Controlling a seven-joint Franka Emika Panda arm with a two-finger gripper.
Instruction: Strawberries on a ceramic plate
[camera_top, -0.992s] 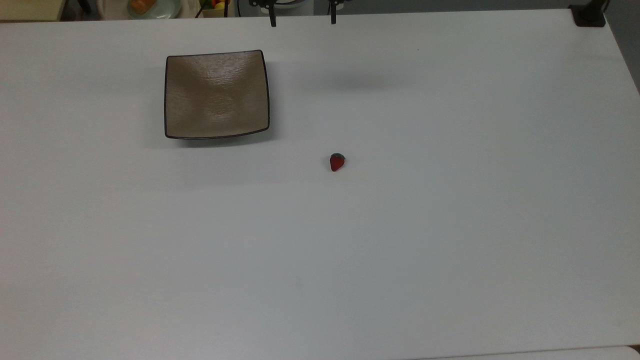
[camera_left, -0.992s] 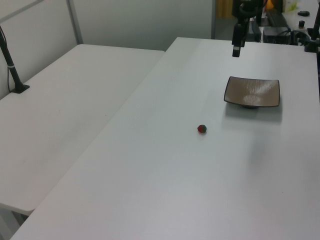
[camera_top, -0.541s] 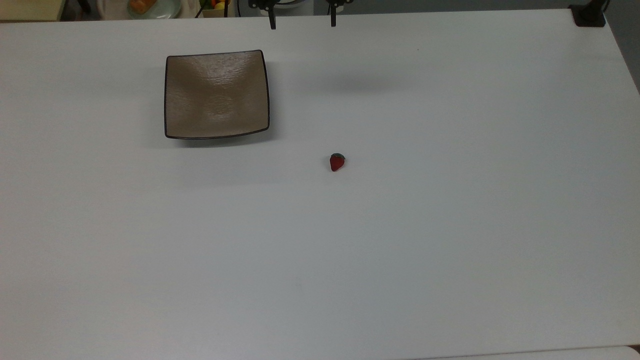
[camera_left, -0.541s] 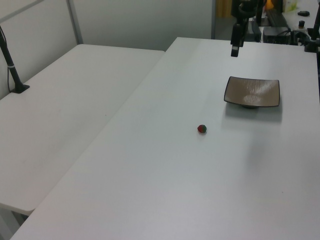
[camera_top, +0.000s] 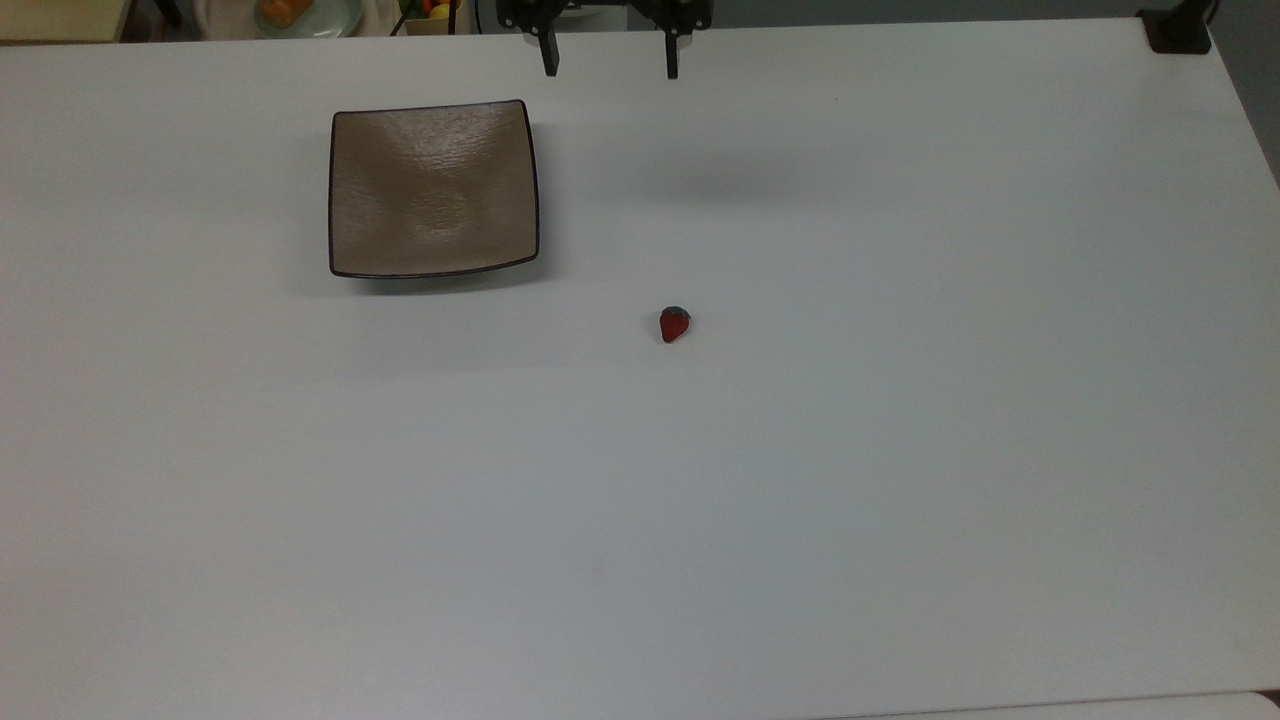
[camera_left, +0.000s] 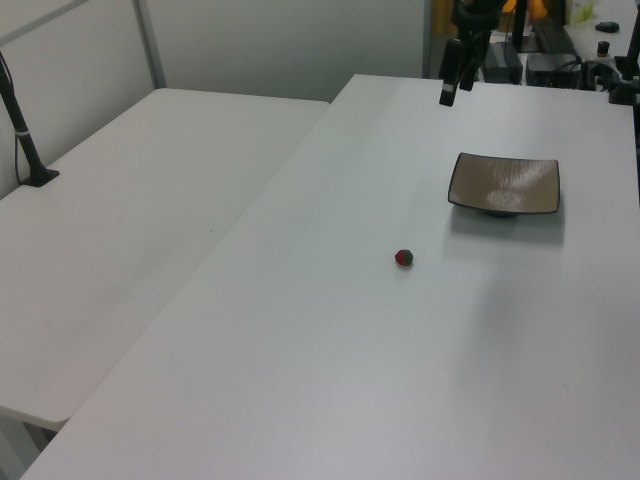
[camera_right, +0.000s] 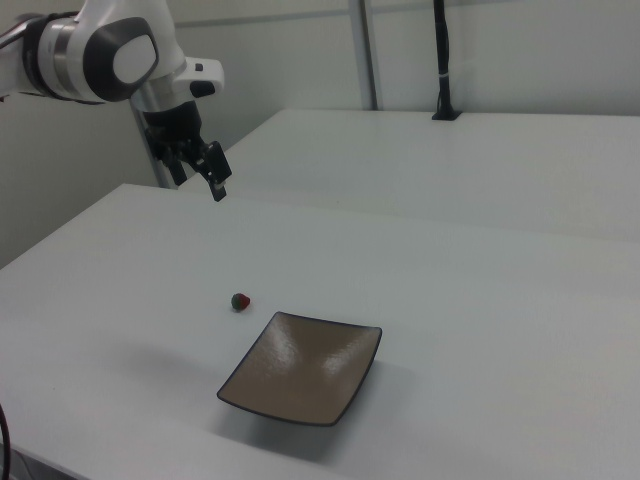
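Tabletop: white and wide, carrying a plate and one berry.
Ceramic plate: square, tan-brown with a dark rim, nothing on it, near the far edge in the top view.
Gripper: raised over the far edge, fingers spread wide, holding nothing.
Strawberry: red with a green cap, on the bare tabletop toward the middle, well apart from the plate.
Step in hand: reaching for the berry. Probably best to centre the fingers over it, descend straight, close gently.

White table, pale dish w/ orange food
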